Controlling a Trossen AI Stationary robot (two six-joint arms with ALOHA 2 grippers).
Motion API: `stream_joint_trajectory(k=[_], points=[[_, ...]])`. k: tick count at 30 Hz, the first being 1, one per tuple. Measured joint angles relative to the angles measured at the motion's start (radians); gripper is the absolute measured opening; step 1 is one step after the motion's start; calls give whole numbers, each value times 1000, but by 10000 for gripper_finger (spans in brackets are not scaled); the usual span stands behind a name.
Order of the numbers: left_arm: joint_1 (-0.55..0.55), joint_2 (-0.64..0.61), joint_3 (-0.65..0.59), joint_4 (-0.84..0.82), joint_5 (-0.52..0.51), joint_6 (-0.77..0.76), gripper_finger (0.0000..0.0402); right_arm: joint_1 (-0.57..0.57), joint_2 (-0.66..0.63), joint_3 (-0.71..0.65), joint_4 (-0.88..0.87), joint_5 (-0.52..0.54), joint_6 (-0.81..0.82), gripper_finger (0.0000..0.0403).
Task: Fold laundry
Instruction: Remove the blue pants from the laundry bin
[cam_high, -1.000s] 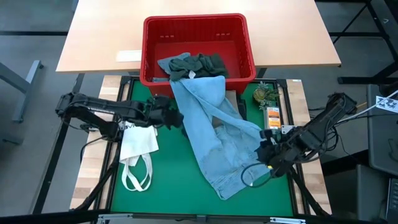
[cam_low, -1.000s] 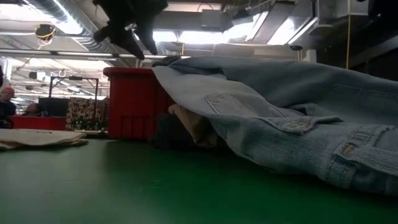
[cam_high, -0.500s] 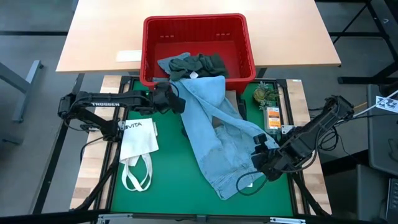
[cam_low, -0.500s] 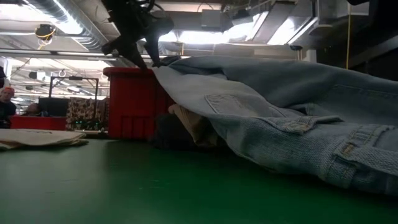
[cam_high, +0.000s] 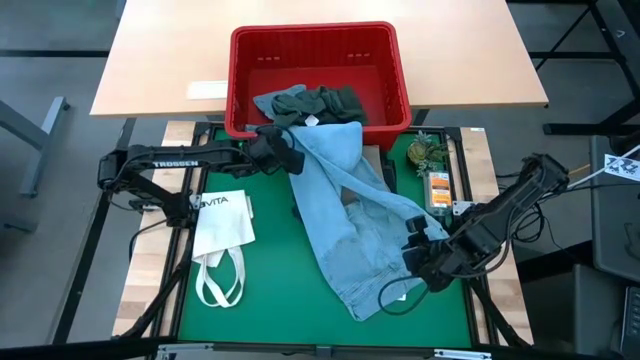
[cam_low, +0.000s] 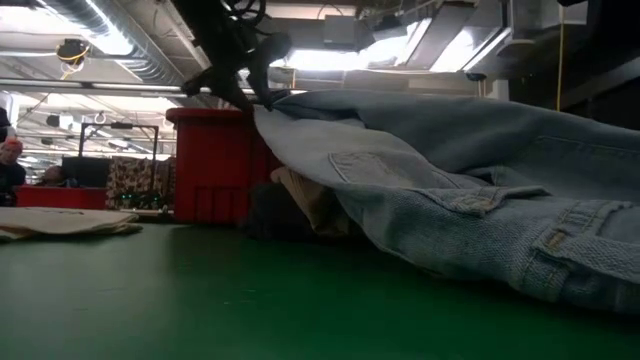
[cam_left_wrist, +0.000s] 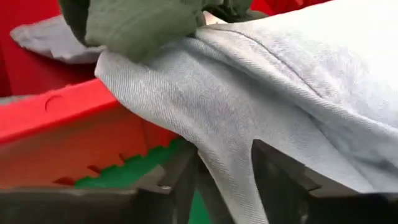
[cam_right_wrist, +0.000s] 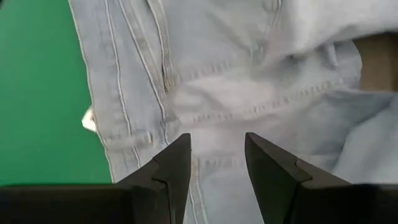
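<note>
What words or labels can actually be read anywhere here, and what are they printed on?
"TROSSEN": white letters on the left arm, seen from above.
"VITA": black letters on the white tote bag; the start of the word may be hidden.
Paper label on the wooden table: too small to read.
Orange packet beside the jeans: print too small to read.
Black-and-white marker at the right edge: a pattern, no words.

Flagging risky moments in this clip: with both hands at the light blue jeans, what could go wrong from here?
1. The left hand straddles the light blue denim jeans at the red plastic basket rim; pulling could drag out the dark green-grey garment lying on them.
2. The right hand hovers open over the waistband; it may pinch only one layer.
</note>
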Motion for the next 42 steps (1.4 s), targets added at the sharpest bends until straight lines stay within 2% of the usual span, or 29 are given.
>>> stream_joint_trajectory(k=[7,9,15,20,25,29,34,42], points=[[0,4,0,9,-4,65,28,0,75,0,130,1,-1,150],[0,4,0,11,-4,65,8,0,102,0,157,1,-1,150],[-5,4,0,14,-5,110,8,0,189,0,224,-36,-4,150],[-7,4,0,14,-4,114,5,1,267,0,344,-88,-73,150],[-7,4,0,14,-4,119,3,0,341,1,471,-38,-127,150],[-7,4,0,14,-2,171,3,-3,408,1,475,35,-119,150],[-7,2,0,14,4,176,2,-22,465,1,474,-38,-101,150],[-23,-29,-1,13,6,221,1,-42,477,1,427,-105,-101,149]])
